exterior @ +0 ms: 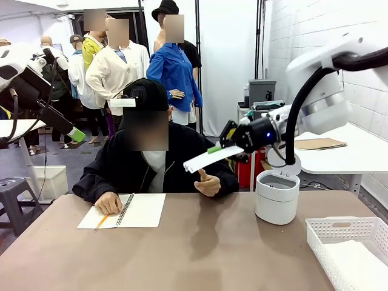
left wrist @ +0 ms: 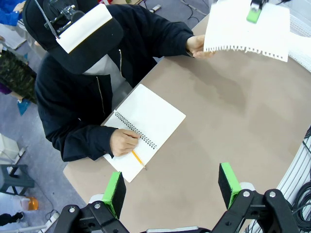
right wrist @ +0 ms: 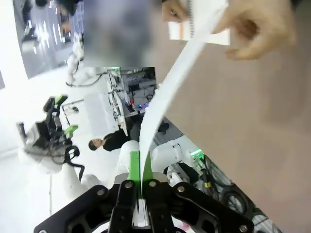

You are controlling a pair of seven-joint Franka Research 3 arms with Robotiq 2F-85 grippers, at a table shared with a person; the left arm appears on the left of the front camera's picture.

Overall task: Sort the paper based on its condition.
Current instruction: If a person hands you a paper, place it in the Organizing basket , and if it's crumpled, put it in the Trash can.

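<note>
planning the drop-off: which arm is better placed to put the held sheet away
Right. The right pincer is shut on the paper, and the bin and basket stand on its side. The left pincer is open and empty.

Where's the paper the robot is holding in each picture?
Front view: the paper is mid-picture, pinched by the right gripper.
Left wrist view: top right, ragged edge downward.
Right wrist view: a curved strip rising from the shut jaws.
Shared landmark: the person's hand beside the paper's far end.
</note>
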